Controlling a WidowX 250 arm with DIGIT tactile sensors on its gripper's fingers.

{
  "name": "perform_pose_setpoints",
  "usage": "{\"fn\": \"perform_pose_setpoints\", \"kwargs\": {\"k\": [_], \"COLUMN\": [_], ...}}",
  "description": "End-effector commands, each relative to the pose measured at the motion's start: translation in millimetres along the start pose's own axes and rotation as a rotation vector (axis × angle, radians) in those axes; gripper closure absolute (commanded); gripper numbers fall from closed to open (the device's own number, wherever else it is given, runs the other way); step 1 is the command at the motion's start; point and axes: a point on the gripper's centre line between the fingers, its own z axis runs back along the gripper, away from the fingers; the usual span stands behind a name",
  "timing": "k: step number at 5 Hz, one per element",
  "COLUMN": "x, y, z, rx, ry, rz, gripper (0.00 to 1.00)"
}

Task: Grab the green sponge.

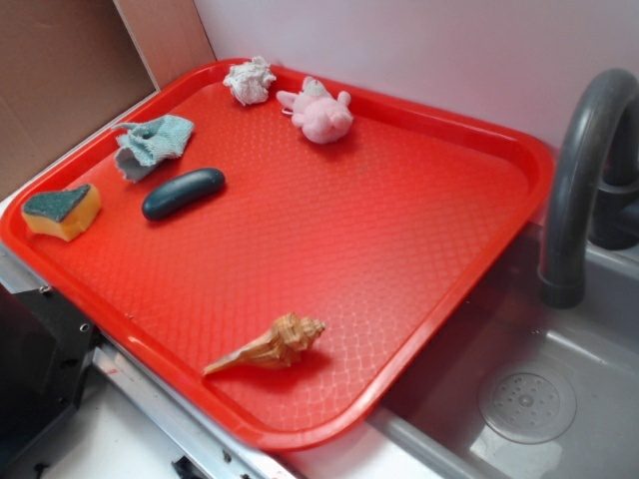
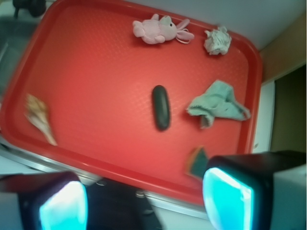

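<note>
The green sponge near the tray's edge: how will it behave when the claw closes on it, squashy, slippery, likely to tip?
The green sponge looks like soft yellow foam, so it probably squashes and feels light. Its dark scouring top looks rough, so slipping seems unlikely. It lies flat and wedge-shaped by the red tray's rim, so it should slide rather than roll. The claw looks open.

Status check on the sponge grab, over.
Gripper open, empty, above the tray's near edge. Yellow-orange wedge sponge with dark green top untouched at the red plastic tray's corner. Nothing blocking it; dark teal oval pebble lies nearby.
</note>
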Motion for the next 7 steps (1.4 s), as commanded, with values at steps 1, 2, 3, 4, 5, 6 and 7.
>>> {"fn": "perform_pose_setpoints", "kwargs": {"k": [1,2,3,4,5,6,7], "x": [-16.5,-23.5,-25.7,-26.8,-31.5,-34.8,-38.6], "y": [38.5,53.2,66.1,77.1,86.8,79.0,69.1], "z": [-40.9,-72.0,-93.2,-107.0,-127.0,-147.3,-160.8], "rx": [0.057,0.106,0.141,0.159,0.145,0.079,0.027], "ry": [0.017,0.068,0.120,0.161,0.192,0.204,0.193], "rz": [-0.128,-0.177,-0.150,-0.142,-0.162,-0.217,-0.256], "gripper": [0.00,0.00,0.00,0.00,0.00,0.00,0.00]}}
